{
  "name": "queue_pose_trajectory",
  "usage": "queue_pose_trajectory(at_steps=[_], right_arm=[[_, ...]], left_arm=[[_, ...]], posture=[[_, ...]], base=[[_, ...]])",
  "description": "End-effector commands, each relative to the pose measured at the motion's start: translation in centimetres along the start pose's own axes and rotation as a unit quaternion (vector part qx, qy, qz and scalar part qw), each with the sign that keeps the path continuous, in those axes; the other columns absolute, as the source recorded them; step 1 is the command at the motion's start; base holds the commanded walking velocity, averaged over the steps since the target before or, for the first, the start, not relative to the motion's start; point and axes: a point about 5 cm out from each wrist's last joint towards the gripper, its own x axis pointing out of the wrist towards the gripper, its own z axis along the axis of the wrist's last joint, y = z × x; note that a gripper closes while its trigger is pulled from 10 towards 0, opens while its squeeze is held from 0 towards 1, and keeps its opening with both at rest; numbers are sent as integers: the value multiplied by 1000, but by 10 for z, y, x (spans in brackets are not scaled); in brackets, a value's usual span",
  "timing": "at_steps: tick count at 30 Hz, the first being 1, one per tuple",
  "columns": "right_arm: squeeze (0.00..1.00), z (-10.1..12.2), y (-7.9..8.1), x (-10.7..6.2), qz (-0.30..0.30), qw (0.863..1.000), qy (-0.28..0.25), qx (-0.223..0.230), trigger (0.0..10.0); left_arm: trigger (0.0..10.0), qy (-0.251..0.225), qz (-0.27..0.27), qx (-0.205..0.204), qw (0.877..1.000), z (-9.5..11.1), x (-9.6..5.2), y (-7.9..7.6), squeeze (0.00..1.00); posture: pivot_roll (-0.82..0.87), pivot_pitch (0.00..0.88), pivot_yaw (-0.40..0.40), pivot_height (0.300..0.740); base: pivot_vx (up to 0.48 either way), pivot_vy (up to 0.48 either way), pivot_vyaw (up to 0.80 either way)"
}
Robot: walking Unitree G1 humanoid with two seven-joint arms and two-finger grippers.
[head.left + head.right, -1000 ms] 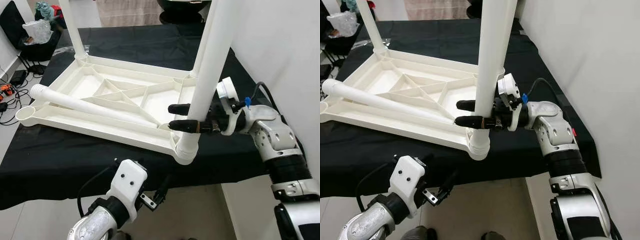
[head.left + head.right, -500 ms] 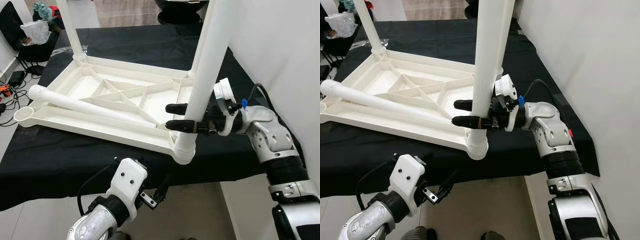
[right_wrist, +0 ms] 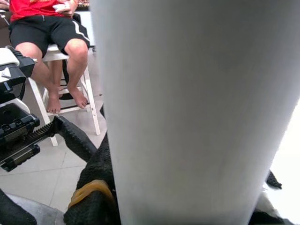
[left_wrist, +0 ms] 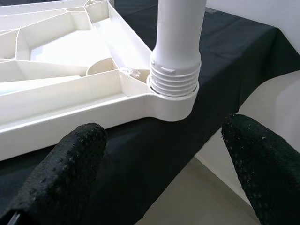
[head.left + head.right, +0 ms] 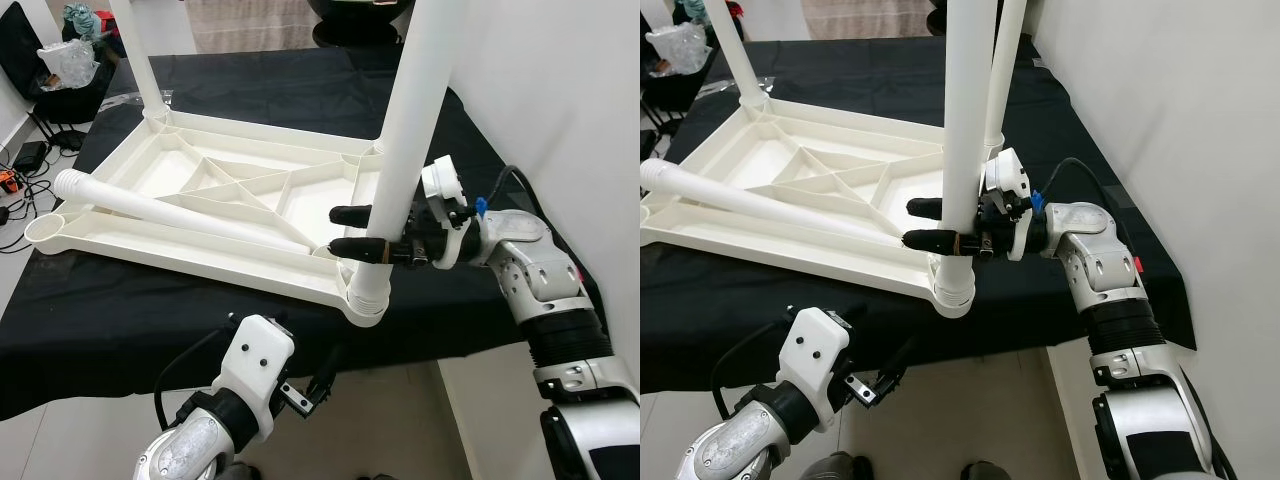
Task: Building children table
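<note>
The right gripper's (image 5: 352,231) fingers clasp the near leg (image 5: 405,150), standing in its corner socket at centre frame. The left gripper (image 5: 305,385) hangs released below the bench (image 5: 90,310). One loose leg (image 5: 180,215) still lies across the upturned tabletop (image 5: 240,200), unfitted.

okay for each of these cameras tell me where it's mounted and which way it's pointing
Eye views: on the head, looking forward and down at the upturned white tabletop on black cloth; both arms show.
Left wrist view: low by the table edge, facing the threaded leg in its corner socket; left end effector open.
Right wrist view: pressed against that leg; right end effector grips it.
All share the leg.
</note>
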Motion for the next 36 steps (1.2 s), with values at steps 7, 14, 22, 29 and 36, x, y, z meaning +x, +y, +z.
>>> queue_pose_trajectory(at_steps=[7, 14, 22, 29, 36], right_arm=[[0, -16, -4, 2, -54, 998, 43, -1, 10000], [0, -28, -22, 0, -169, 984, 52, 8, 10000], [0, -32, -26, 5, -197, 979, 52, 30, 10000], [0, -35, -34, 8, -237, 968, 66, 46, 10000], [0, -33, -45, 12, -296, 953, 44, 55, 10000]], left_arm=[[10000, 12, 3, 1, 1000, -4, -1, 2, 0], [10000, 10, 5, 2, 1000, -3, 0, 2, 0], [10000, 10, 9, 4, 1000, -3, 0, 3, 0], [10000, 10, 9, 5, 1000, -4, 0, 2, 0], [10000, 11, 10, 6, 1000, -4, 0, 3, 0]], posture=[[69, 196, -32, 740], [71, 196, -33, 740], [71, 191, -35, 740], [68, 187, -37, 740], [70, 185, -40, 740]], base=[[0, 0, 0], [0, 0, 0], [0, 0, 0], [0, 0, 0], [0, 0, 0]])
